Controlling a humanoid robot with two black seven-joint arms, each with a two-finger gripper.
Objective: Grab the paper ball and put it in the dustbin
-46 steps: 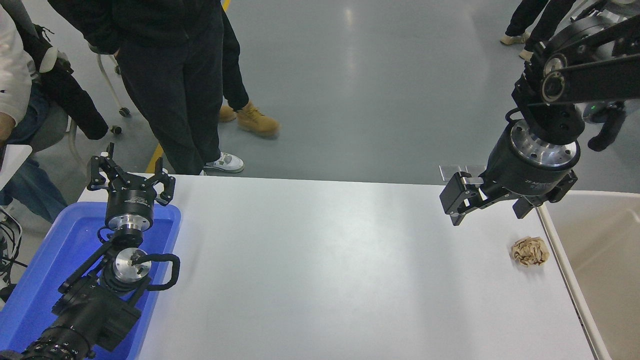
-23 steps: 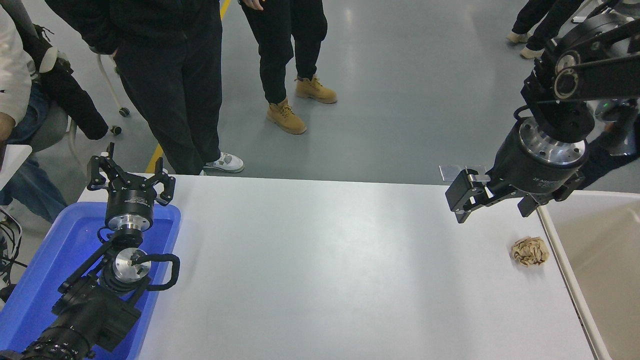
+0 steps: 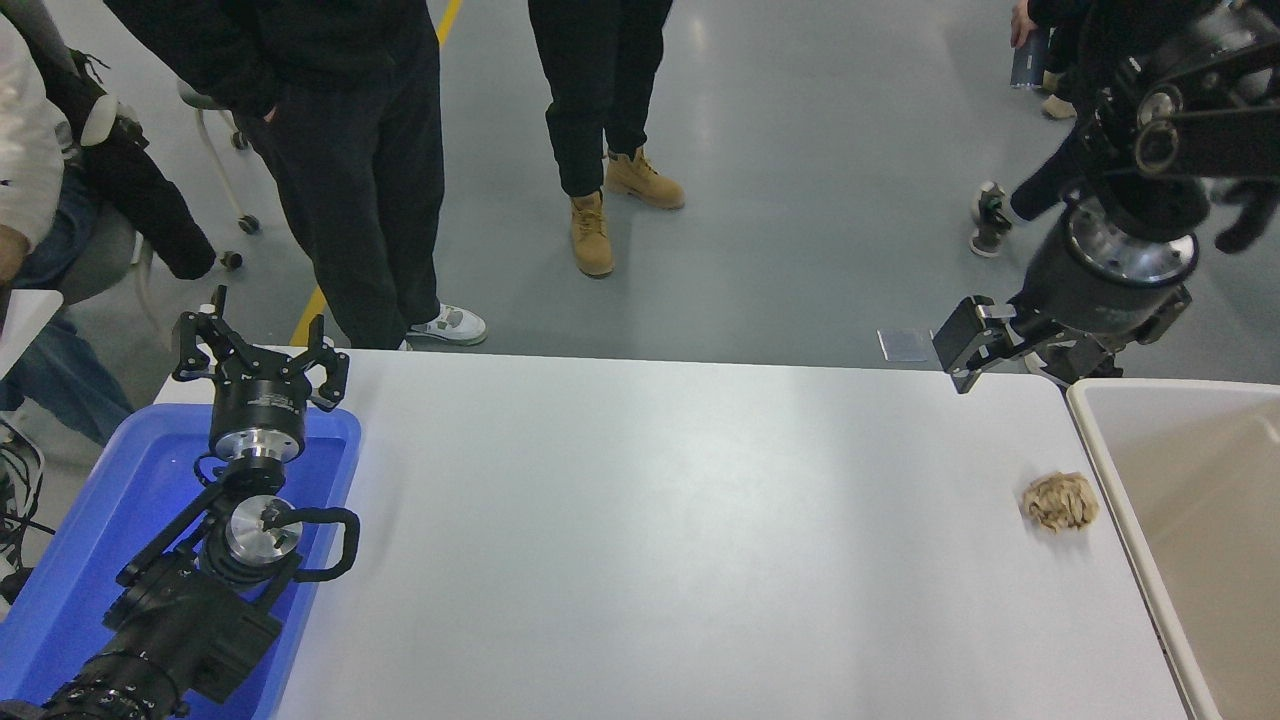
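Observation:
The paper ball (image 3: 1060, 502), a small tan crumpled wad, lies on the white table (image 3: 650, 540) near its right edge, just left of the dustbin. The dustbin (image 3: 1103, 452) is a cream rectangular bin at the far right, with its pale rim beside the table. My right gripper (image 3: 1015, 362) hangs in the air over the table's far right corner, well beyond the ball and above it. It is open and holds nothing. My left gripper (image 3: 255, 350) is parked at the lower left over a blue tray, open and empty.
A bright blue tray (image 3: 90, 530) sits on the table's left end under the left arm. Several people stand on the grey floor past the far edge, one close to the left corner. A seated person is at the left border.
My right gripper has moved to the right, away from the paper ball toward the far corner. The ball has not moved. A person in tan boots stepped to the right behind the table.

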